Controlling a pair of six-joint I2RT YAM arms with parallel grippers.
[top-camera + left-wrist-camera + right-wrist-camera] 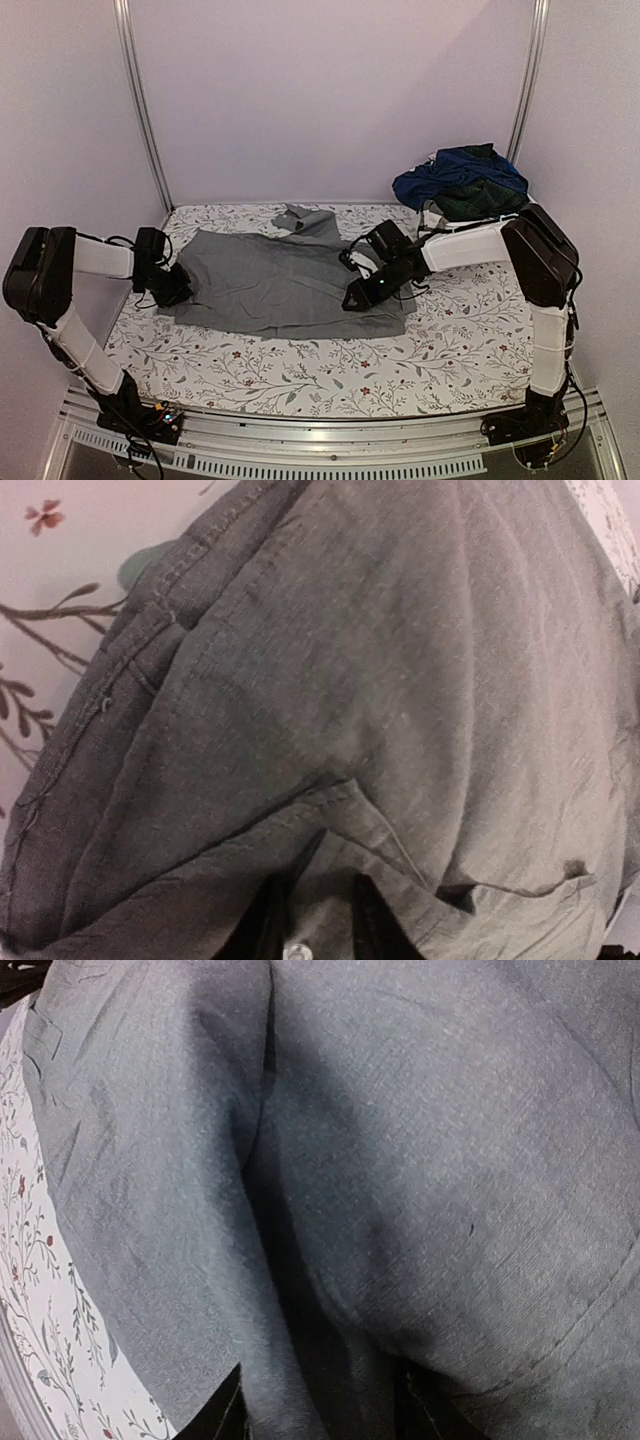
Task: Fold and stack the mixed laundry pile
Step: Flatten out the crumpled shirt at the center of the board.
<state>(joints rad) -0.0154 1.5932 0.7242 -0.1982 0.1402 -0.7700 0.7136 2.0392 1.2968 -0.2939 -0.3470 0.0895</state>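
Top external: grey garment (pixel 280 280) spread on table (pixel 300 385) centre; navy garment (pixel 455 168) and plaid garment (pixel 482 198) heaped far right.
Left wrist: my left gripper (pixel 315 925) nipped narrow on grey garment's hem fold.
Right wrist: my right gripper (pixel 325 1415) half-wide astride grey ridge; grip unclear.

Top view: bright, soft, even, faintly violet; weak shadows on bench (pixel 300 370)
Wrist views: dimmer, close; grey garment (pixel 400 680) slightly soft; dark fold shadows

The grey collared cloth garment (pixel 270 280) is lying spread on the floral-patterned table cloth (pixel 300 375); the navy blue garment (pixel 455 170) and dark green plaid garment (pixel 480 200) are sitting heaped behind its right end.
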